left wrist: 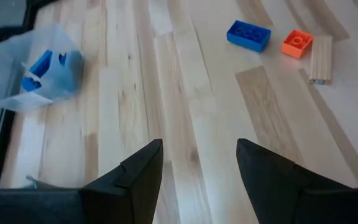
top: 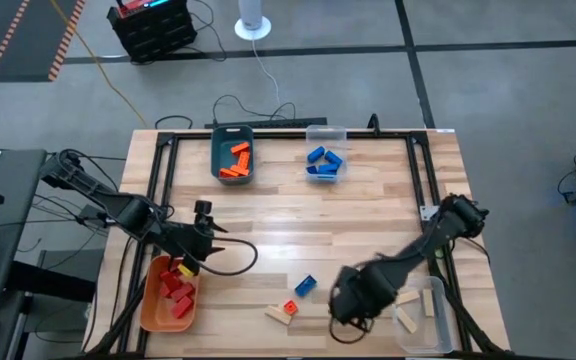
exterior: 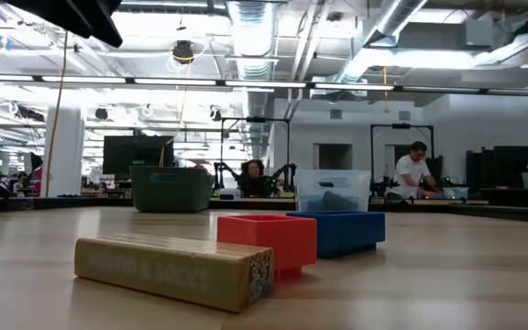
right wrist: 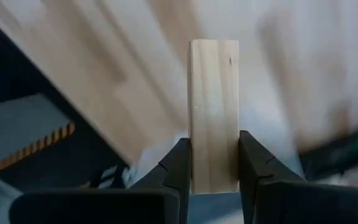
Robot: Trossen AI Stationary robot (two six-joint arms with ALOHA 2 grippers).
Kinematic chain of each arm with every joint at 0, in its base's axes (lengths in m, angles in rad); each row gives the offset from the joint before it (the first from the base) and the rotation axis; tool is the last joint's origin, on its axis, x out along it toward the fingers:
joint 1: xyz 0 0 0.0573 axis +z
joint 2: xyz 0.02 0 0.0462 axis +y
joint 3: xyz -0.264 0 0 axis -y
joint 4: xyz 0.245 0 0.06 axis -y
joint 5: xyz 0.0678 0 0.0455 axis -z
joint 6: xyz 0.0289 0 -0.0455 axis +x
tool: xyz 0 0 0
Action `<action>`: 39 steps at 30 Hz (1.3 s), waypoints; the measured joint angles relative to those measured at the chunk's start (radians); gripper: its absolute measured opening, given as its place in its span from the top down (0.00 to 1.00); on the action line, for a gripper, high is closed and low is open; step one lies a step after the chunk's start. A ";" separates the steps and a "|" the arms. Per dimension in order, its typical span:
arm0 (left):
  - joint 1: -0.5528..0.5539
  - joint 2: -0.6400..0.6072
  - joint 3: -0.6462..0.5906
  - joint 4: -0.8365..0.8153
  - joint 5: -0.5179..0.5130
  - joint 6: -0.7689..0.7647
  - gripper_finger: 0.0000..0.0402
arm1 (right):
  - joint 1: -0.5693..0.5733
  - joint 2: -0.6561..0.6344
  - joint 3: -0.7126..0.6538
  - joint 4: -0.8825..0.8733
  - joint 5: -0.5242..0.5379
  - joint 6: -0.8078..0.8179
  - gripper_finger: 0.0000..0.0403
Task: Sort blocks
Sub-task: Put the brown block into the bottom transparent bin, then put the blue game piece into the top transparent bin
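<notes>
Nearest us, a pale wooden block sits clamped between the right gripper fingers, jaws closed snug on its sides, the block sticking out ahead of the fingertips. We place that gripper over the near edge of the counter, just left of the clear bin that already has three wooden blocks in it. Loose on the counter beside it: a blue block, an orange block and another wooden block, the last two touching or nearly so. Farther out, sorted piles: red blocks in the orange bin, orange blocks in the teal bin, blue blocks in the far clear bin. Left gripper hovers by the orange bin, jaws apart, holding nothing that we can see. We judge the step in hand as carrying the wooden block to the near clear bin; next move calls for swinging right over that bin and letting go. Three loose blocks left to sort after that.
</notes>
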State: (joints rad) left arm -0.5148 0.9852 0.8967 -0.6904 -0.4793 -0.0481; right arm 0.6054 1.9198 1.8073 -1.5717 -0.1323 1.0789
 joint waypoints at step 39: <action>-0.239 0.153 -0.001 0.149 0.126 -0.080 0.51 | 0.282 -0.006 -0.192 0.168 -0.328 0.741 0.45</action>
State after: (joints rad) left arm -0.7535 1.1386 0.8955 -0.5418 -0.3536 -0.1280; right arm 0.8879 1.9141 1.6152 -1.4041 -0.4600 1.8200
